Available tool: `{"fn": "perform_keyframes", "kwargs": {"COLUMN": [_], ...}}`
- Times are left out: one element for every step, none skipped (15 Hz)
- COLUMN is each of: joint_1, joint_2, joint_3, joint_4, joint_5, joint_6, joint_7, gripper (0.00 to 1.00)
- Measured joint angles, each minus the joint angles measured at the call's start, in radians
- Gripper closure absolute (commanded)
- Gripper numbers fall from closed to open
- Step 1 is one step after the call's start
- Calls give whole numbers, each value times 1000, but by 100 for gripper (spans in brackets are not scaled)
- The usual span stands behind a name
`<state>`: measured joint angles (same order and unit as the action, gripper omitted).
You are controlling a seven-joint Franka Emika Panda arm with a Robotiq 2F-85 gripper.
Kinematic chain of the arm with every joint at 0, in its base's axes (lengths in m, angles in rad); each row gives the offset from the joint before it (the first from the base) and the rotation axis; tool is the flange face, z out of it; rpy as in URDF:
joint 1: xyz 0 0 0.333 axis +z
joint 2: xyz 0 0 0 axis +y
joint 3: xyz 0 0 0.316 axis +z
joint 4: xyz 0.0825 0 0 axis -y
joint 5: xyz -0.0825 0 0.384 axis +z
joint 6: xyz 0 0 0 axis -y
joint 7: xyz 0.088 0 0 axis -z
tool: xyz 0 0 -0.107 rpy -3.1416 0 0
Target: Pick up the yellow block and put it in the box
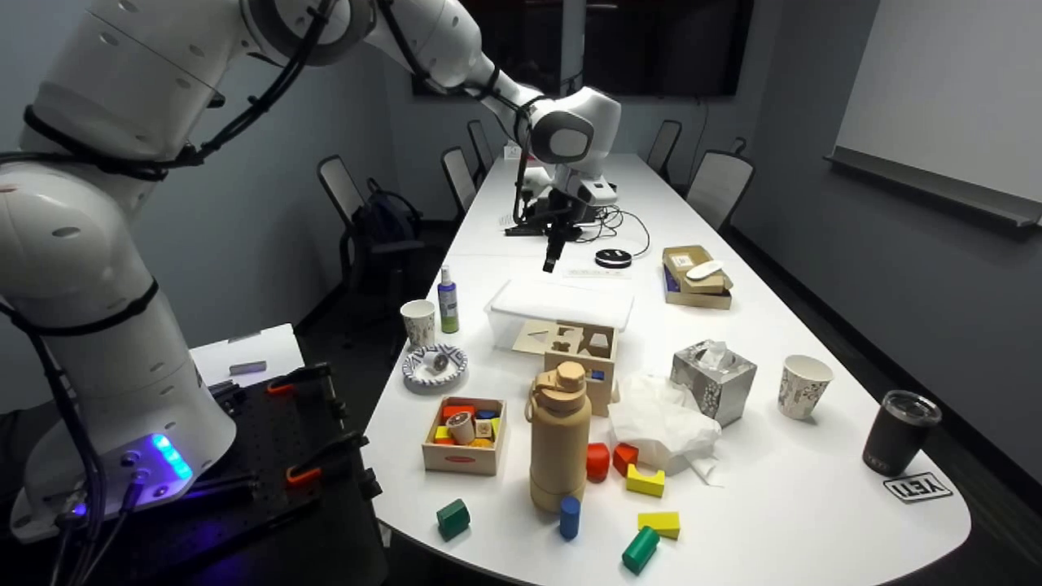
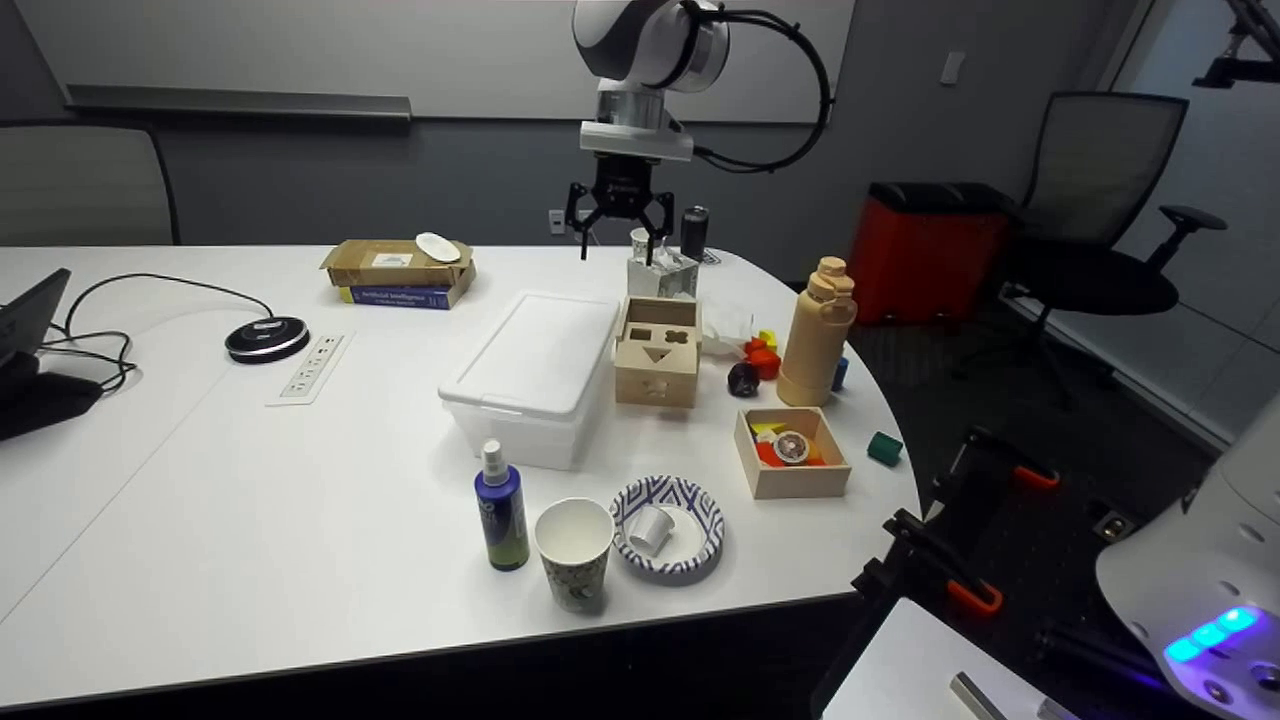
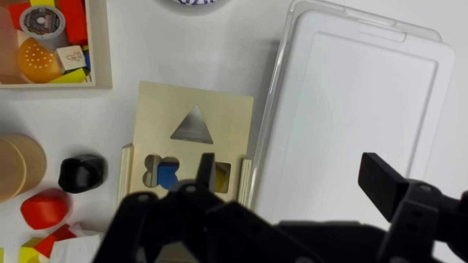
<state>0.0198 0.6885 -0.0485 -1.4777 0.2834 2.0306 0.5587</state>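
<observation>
- An arched yellow block [image 1: 645,485] is seen on the white table [image 1: 773,513], just beside a red block [image 1: 625,458]; a plain yellow block [image 1: 660,523] is laid near a green cylinder [image 1: 641,550].
- The wooden box [image 2: 630,386] is set apart from both, next to a plastic bin [image 2: 540,350].
- Through an opening in the box's lid [image 3: 159,122], a yellow piece [image 3: 221,179] is glimpsed, its shape hard to make out.
- The gripper [image 2: 617,257] is held above the table, fingers [image 3: 381,184] spread wide, with nothing grasped between them.
</observation>
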Motion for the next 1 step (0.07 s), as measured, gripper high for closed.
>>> {"fn": "perform_keyframes", "kwargs": {"joint_1": [7], "joint_2": [-18], "joint_3": [-1], "joint_4": [-25], "joint_5": [-3], "joint_6": [5], "joint_7": [0], "gripper": [0]}}
